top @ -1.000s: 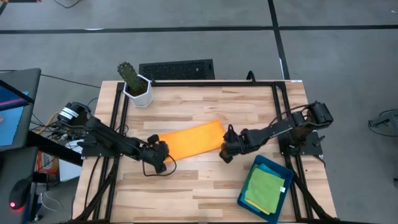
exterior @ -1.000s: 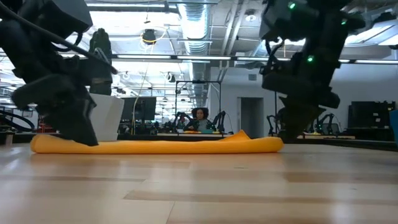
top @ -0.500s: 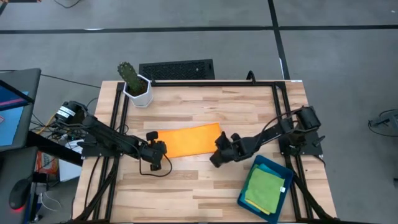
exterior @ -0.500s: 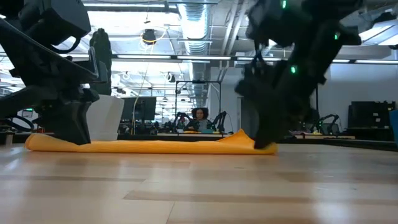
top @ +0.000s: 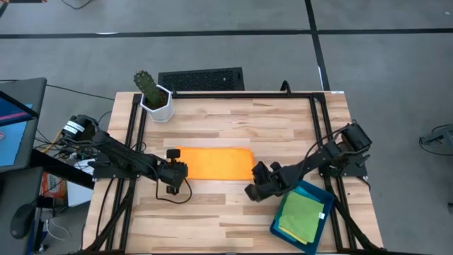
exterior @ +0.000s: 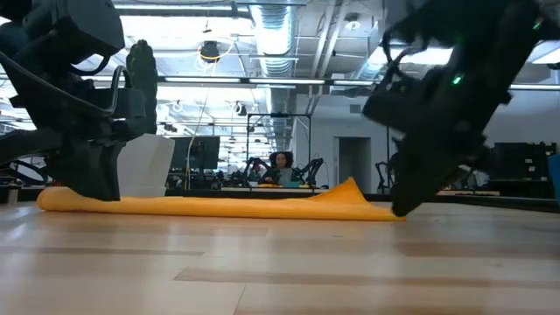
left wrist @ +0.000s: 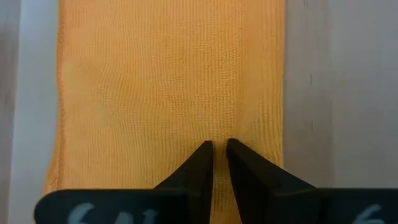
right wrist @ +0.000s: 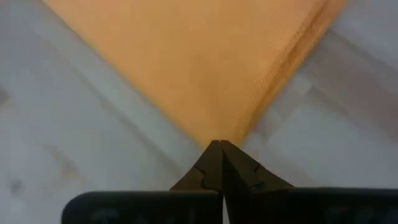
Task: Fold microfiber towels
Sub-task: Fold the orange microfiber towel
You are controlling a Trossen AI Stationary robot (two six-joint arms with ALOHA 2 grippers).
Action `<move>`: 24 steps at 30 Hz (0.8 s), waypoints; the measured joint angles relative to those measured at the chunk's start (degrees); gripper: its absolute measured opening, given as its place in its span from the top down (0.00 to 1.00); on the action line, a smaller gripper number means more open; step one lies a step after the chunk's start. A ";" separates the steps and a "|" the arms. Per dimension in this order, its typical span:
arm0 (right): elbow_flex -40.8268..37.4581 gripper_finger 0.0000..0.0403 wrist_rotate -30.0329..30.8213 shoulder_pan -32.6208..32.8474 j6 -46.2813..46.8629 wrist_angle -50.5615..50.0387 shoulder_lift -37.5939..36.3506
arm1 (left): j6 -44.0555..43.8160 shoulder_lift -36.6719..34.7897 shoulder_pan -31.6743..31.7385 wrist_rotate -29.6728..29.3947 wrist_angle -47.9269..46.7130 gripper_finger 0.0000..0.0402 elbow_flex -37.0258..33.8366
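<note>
An orange towel (top: 212,163) lies folded as a long strip along the table's middle. It also shows in the low view (exterior: 219,206). My left gripper (top: 173,172) is slightly open at the strip's left end. My right gripper (top: 255,187) is shut at the strip's near right corner, low over the table. Green towels (top: 301,214) lie in a dark teal tray (top: 283,228) at the near right. The yellow and blue towels are partly in view there. My left gripper rests on the towel's left end (left wrist: 217,134) with its two fingers slightly apart, near the middle of that short edge. The fingers point down and along the strip. That end stays on the table (exterior: 61,201). My right gripper pinches the towel's near right corner (right wrist: 219,134) at its fingertips, slanting down from the near right. The corner holds several layers. The cloth beside it rises in a small peak (exterior: 350,185), while the rest lies flat.
A potted cactus (top: 152,95) stands at the far left corner. The teal tray sits close behind my right gripper. Bare wood (top: 212,212) lies between the towel and the near edge. Dark frame rails (top: 134,134) run along both table sides.
My right gripper has gone toward the near edge, drawing the strip's right end with it. The strip has turned about from slanting toward the far right to lying level across the table. Its left end stayed almost in place under my left gripper.
</note>
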 joint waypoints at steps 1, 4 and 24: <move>-0.01 0.95 -0.05 0.59 0.80 -0.31 -0.50 | 0.43 0.00 0.00 -0.15 0.10 0.89 0.02; -0.01 0.95 2.00 2.04 1.97 -0.82 -2.22 | 1.26 -0.01 -0.02 -1.06 0.60 0.89 0.93; 0.06 0.96 7.86 -15.03 -13.45 3.17 1.05 | 3.93 0.08 2.01 -12.76 2.30 0.89 7.80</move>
